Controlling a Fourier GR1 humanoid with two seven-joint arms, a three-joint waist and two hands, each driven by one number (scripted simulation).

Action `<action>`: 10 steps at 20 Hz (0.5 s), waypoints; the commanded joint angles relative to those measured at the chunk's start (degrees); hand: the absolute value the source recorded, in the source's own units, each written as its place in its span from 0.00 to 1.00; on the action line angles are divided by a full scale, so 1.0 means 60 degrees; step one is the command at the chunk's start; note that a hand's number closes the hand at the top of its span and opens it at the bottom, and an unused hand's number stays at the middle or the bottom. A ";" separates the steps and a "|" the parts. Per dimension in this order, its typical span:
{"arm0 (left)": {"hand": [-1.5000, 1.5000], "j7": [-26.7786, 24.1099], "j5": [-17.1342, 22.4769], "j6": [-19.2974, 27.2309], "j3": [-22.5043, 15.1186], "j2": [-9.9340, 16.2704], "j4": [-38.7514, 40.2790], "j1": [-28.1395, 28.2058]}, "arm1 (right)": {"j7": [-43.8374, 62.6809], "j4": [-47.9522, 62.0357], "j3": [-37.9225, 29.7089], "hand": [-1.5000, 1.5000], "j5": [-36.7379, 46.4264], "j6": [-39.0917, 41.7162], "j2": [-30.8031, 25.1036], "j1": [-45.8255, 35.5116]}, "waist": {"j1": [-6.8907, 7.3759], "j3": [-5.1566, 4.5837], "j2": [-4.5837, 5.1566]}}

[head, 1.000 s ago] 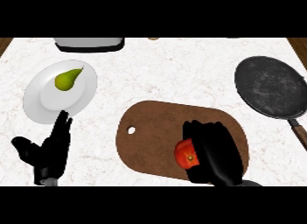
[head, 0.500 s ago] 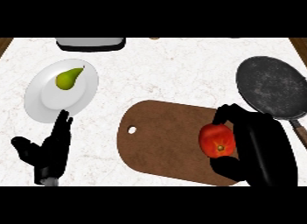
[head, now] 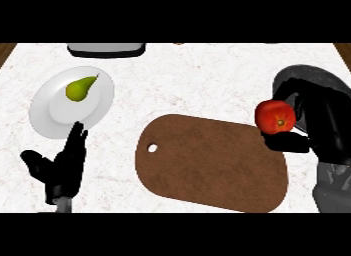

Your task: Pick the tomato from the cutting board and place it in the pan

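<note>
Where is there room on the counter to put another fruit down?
The cutting board is bare. So is the white counter between the plate holding the pear and the pan. It is crowded at the right, where the right hand holds the tomato over the pan's edge. The left hand rests below the plate.

Count on the white marbled tabletop (head: pixel 207 80): one round red tomato (head: pixel 275 116), one green-yellow pear (head: pixel 79 89), one round white plate (head: pixel 52 112), one brown wooden cutting board (head: pixel 207 165) with a small hole near its left end, and one dark round pan (head: pixel 318 82), partly hidden. One grey, dark-edged object (head: pixel 106 49) sits at the far edge, cut off by the view, kind not identifiable. Black hands: two, the left hand (head: pixel 60 167) and the right hand (head: pixel 318 125).
</note>
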 commanded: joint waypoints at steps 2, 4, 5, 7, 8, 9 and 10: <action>0.50 0.0388 0.0057 -0.0259 -0.0079 0.0019 0.0260 -0.0086 | -0.1457 0.2157 -0.1468 1.00 -0.0178 -0.0717 -0.0656 -0.0812 | 0.0041 -0.0080 0.0076; 0.50 0.0297 -0.0053 0.0025 -0.0027 -0.0179 0.0473 -0.0212 | -0.2347 0.3337 -0.1504 1.00 0.0137 -0.1663 -0.0663 -0.0415 | 0.0046 -0.0076 0.0101; 0.50 0.0208 -0.0089 -0.0059 -0.0124 -0.0195 0.0398 -0.0018 | -0.2764 0.3961 -0.2195 1.00 -0.0546 -0.1348 -0.1047 -0.1187 | 0.0099 -0.0076 0.0105; 0.50 0.0505 0.0036 -0.0133 -0.0079 -0.0141 0.0282 -0.0188 | -0.3448 0.5454 -0.2313 1.00 -0.0286 -0.2241 -0.0910 -0.1487 | 0.0178 -0.0071 0.0138; 0.50 0.0278 0.0093 -0.0337 -0.0012 -0.0082 0.0392 -0.0041 | -0.3456 0.6059 -0.2238 1.00 0.0003 -0.2258 -0.0959 -0.2069 | 0.0213 -0.0078 0.0131; 0.50 0.0437 0.0050 -0.0272 -0.0154 -0.0070 -0.0173 0.0434 | -0.3964 0.6514 -0.2325 1.00 0.0005 -0.2832 -0.0857 -0.1642 | 0.0210 -0.0072 0.0111; 0.50 0.0068 -0.0169 -0.0157 -0.0175 -0.0239 0.0374 -0.0003 | -0.4030 0.7530 -0.2373 1.00 0.0115 -0.3090 -0.0697 -0.2261 | 0.0276 -0.0072 0.0163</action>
